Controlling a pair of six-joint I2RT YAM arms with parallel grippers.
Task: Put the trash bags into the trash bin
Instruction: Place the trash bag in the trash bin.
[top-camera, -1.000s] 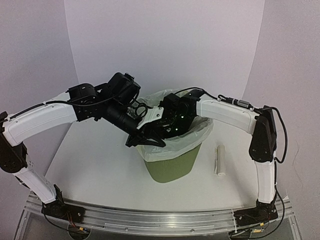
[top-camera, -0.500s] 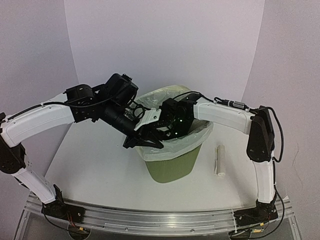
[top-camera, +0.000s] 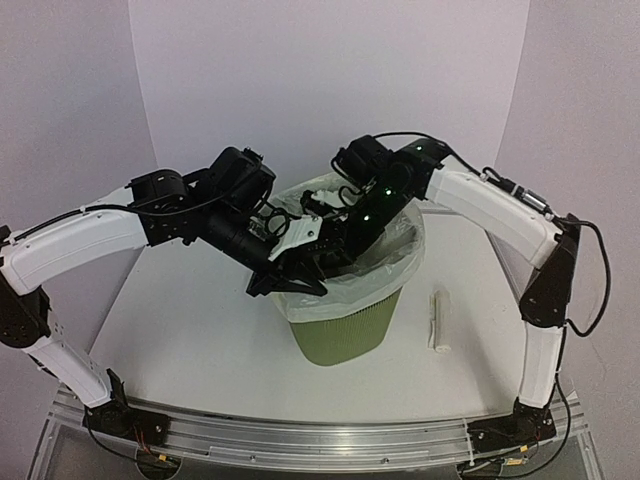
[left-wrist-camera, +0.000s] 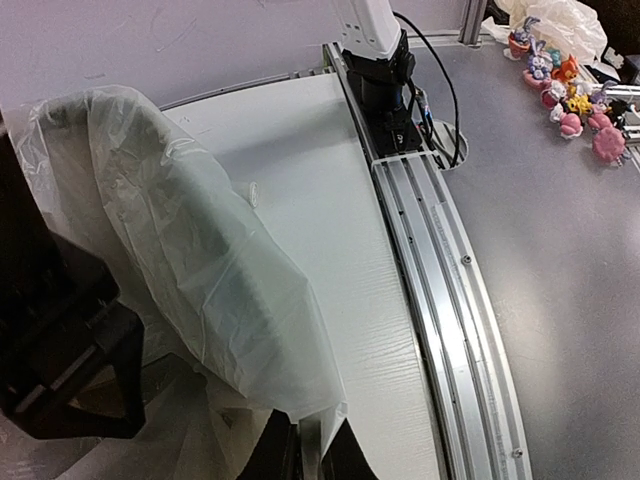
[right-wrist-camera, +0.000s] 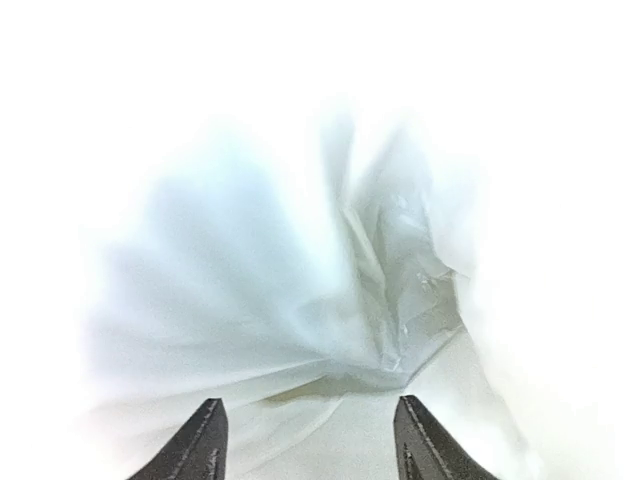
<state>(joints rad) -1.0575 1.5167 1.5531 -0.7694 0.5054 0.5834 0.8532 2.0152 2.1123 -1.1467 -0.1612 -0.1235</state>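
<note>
The olive-green trash bin stands mid-table. A translucent pale trash bag lines it and is folded out over the rim. My left gripper is at the bin's near-left rim, shut on the bag's edge. In the left wrist view the film drapes over the rim down into my left gripper. My right gripper hangs inside the bin's mouth, pointing down into it. In the right wrist view my right gripper is open, with the bag's crinkled inside below and nothing between the fingers.
A rolled white bundle lies on the table right of the bin. An aluminium rail runs along the near edge, also seen as the rail in the left wrist view. Small toys lie beyond it.
My right arm has lifted up and back, its gripper still inside the bin, and its jaws have opened wider. The left gripper has kept its hold on the bag's edge.
</note>
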